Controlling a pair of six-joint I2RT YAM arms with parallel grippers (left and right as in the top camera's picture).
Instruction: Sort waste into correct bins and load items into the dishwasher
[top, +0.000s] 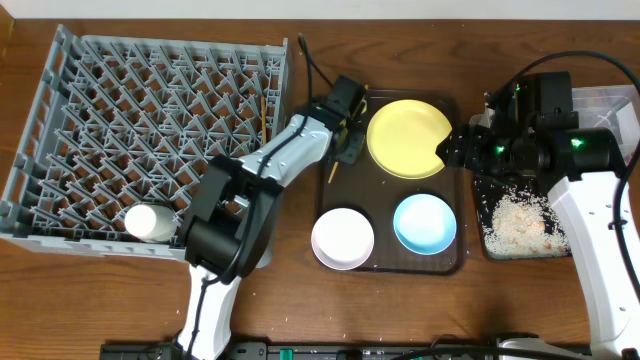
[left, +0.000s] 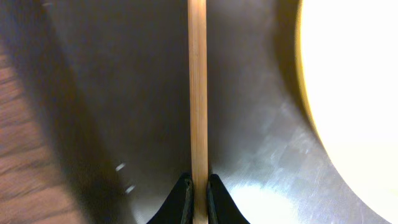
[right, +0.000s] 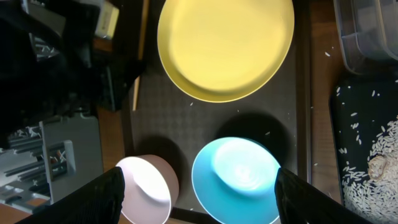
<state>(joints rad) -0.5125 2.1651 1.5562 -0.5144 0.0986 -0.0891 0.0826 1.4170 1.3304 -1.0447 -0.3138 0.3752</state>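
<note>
**Step in hand.** Loading stage, by my reading. The left gripper (left: 199, 200) is pinched on a chopstick (left: 198, 93) at the left edge of the brown serving tray (top: 345, 195), just beside the yellow plate (top: 408, 138). A second chopstick (top: 263, 115) lies in the dish rack (top: 150, 110) on the left. The white cup (top: 148, 222) sits at the rack's near edge.

**Right gripper** (right: 199, 180). Fingers spread wide and holding nothing, over the tray's right side, beside the yellow plate.

**Items not yet loaded.** On the serving tray: yellow plate far, white bowl (top: 342, 238) near left, blue bowl near right.

**Waste.** Rice scraps (top: 520, 222) are heaped in the black tray (top: 495, 245), right of the serving tray. The clear tub (top: 612, 100) is far right; I cannot tell what it holds.

**Next move calls for.** Probably lifting the chopstick clear of the plate rim, carrying it left and releasing it among the pegs without it slipping through the grid.

**Surface and room.** Dark wooden table (top: 100, 300), with loose grains scattered near the black tray. Nothing of the room shows except a pale strip along the far edge.
</note>
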